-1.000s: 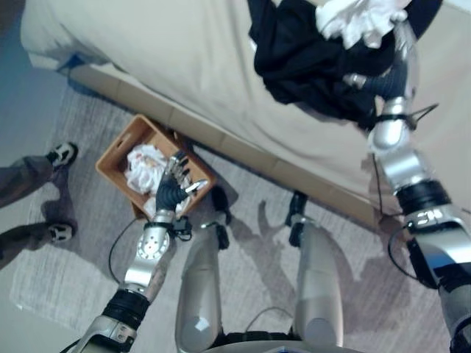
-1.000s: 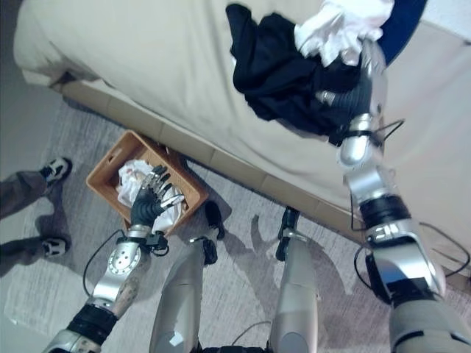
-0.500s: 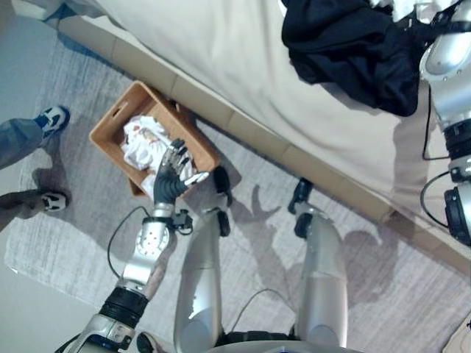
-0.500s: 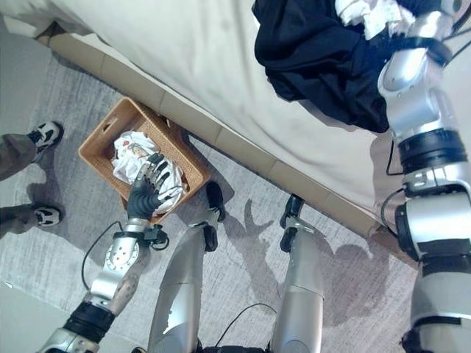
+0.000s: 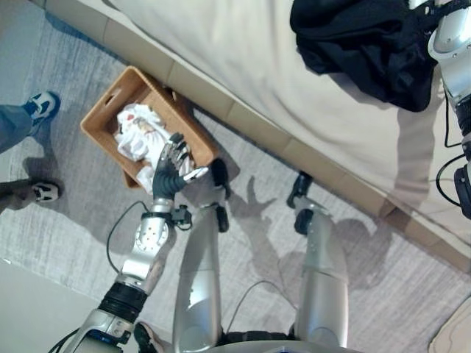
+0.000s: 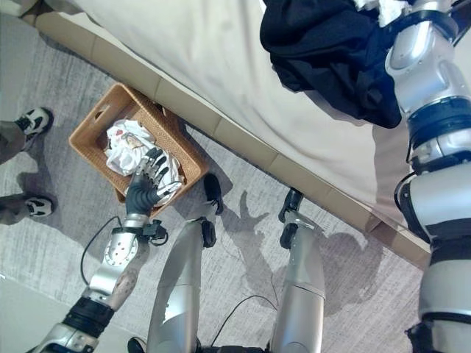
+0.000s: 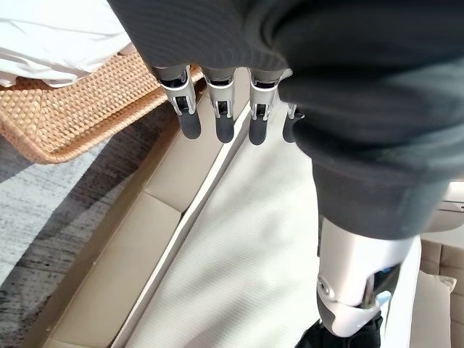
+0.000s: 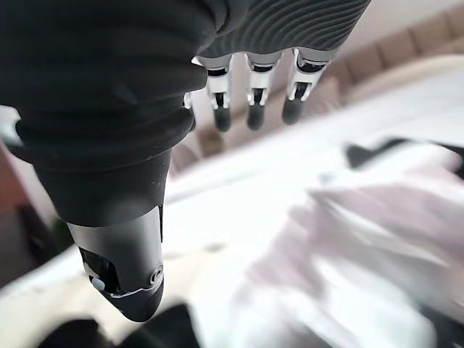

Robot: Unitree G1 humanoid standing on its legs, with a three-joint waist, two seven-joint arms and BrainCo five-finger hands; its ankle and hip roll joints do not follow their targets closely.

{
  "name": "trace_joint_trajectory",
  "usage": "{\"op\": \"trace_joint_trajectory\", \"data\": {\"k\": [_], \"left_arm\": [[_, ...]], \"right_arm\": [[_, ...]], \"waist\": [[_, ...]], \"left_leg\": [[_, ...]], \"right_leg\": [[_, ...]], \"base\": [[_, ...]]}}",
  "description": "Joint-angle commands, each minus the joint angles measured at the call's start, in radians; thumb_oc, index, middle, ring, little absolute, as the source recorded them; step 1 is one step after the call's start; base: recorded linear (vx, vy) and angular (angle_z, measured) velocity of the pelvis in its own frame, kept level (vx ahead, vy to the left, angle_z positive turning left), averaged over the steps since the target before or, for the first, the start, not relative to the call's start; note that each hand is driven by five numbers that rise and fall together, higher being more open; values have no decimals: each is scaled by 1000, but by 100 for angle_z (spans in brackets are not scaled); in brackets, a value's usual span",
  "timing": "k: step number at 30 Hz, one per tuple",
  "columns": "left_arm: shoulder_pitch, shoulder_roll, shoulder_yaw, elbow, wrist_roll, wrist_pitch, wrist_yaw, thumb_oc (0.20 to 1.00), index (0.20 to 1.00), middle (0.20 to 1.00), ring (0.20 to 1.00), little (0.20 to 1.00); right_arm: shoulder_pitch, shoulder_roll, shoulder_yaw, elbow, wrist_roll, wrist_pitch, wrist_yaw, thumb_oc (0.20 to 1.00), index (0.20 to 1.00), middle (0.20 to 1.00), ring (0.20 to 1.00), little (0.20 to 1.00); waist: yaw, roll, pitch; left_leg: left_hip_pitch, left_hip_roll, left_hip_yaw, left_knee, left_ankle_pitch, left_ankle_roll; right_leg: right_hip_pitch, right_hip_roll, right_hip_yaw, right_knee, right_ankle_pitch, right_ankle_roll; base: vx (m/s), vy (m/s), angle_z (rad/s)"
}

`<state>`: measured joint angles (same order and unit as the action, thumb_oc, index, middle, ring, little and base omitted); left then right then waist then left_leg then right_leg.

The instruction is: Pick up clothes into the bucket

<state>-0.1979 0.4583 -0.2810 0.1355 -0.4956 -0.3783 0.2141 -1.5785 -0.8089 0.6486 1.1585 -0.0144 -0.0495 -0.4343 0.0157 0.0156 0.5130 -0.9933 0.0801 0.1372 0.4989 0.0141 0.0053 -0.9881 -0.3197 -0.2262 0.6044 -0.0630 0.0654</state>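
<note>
A woven brown basket [image 5: 104,118] stands on the carpet against the bed's base, with white clothes [image 5: 137,140] inside. My left hand [image 5: 170,173] hovers over the basket's near corner, fingers [image 7: 221,116] straight and holding nothing. On the bed lies a heap of black clothing [image 5: 368,44], with a white garment [image 6: 388,9] at its far side. My right arm reaches up along the heap's right side. The right hand [image 8: 250,101] is open above the blurred white garment [image 8: 348,254], not touching it.
The beige bed [image 5: 243,51] fills the far side, with its tan base board [image 5: 257,132] running diagonally. A person's legs and shoes [image 5: 41,107] stand on the grey carpet [image 5: 66,235] left of the basket.
The camera has shifted, so the bed and basket sit differently in the picture. My left hand has stayed over the basket's near corner. My right hand has left the top of the picture.
</note>
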Motion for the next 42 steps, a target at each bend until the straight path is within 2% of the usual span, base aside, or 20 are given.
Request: {"op": "trace_joint_trajectory", "data": {"k": [1, 4, 5, 6, 23, 29, 37, 42], "left_arm": [[63, 21, 24, -67, -31, -23, -31, 1000, 1000, 1000, 1000, 1000], [58, 22, 14, -63, -37, -15, -44, 1000, 1000, 1000, 1000, 1000], [57, 23, 12, -63, -38, -12, -48, 1000, 1000, 1000, 1000, 1000], [55, 22, 11, -65, -38, -11, -50, 1000, 1000, 1000, 1000, 1000], [41, -1, 13, -53, -46, -4, -50, 1000, 1000, 1000, 1000, 1000], [40, -13, 23, -39, -45, -9, -48, 1000, 1000, 1000, 1000, 1000], [30, -17, 35, -12, -37, -20, -43, 1000, 1000, 1000, 1000, 1000], [29, -16, 46, 11, -41, -26, -53, 1000, 1000, 1000, 1000, 1000]], "right_arm": [[-52, -28, 63, 34, 111, -56, 76, 1000, 1000, 1000, 1000, 1000], [-74, -33, 85, 93, 149, -50, 125, 1000, 1000, 1000, 1000, 1000], [-82, -35, 91, 103, 156, -50, 129, 715, 715, 715, 715, 715], [-84, -39, 97, 110, 157, -50, 135, 200, 200, 200, 200, 200], [-70, -41, 107, 74, 162, -63, 148, 200, 200, 200, 200, 200], [35, -48, 69, -126, 184, -104, 157, 200, 200, 200, 200, 200], [264, 7, -92, -405, 191, -146, 143, 200, 200, 200, 200, 200], [427, 52, -173, -547, 197, -171, 174, 200, 200, 200, 200, 200]], "waist": [[31, -22, -87], [39, -19, -92], [41, -16, -92], [41, -14, -93], [37, -19, -84], [21, -36, -85], [6, -55, -84], [1, -67, -89]], "left_leg": [[6, 15, -79, -5, -61, -56], [8, 12, -82, -9, -60, -55], [9, 11, -84, -9, -60, -56], [10, 10, -83, -11, -59, -56], [58, 4, -77, -24, -68, -49], [95, 6, -73, -22, -77, -48], [184, 5, -68, -37, -88, -45], [281, 4, -66, -89, -78, -46]], "right_leg": [[-8, -30, 66, -49, 75, 92], [-4, -31, 62, -49, 71, 93], [-3, -32, 60, -48, 70, 94], [-2, -32, 60, -48, 69, 94], [40, -24, 65, -64, 69, 97], [80, -19, 66, -74, 71, 99], [174, -14, 58, -101, 77, 102], [287, -16, 37, -172, 101, 110]], "base": [[0, 0, 0], [0, 0, 0], [0, 0, 0], [22, 1, 3], [4, -1, 1], [0, 0, 0], [3, -1, 0], [11, -10, -3]]}}
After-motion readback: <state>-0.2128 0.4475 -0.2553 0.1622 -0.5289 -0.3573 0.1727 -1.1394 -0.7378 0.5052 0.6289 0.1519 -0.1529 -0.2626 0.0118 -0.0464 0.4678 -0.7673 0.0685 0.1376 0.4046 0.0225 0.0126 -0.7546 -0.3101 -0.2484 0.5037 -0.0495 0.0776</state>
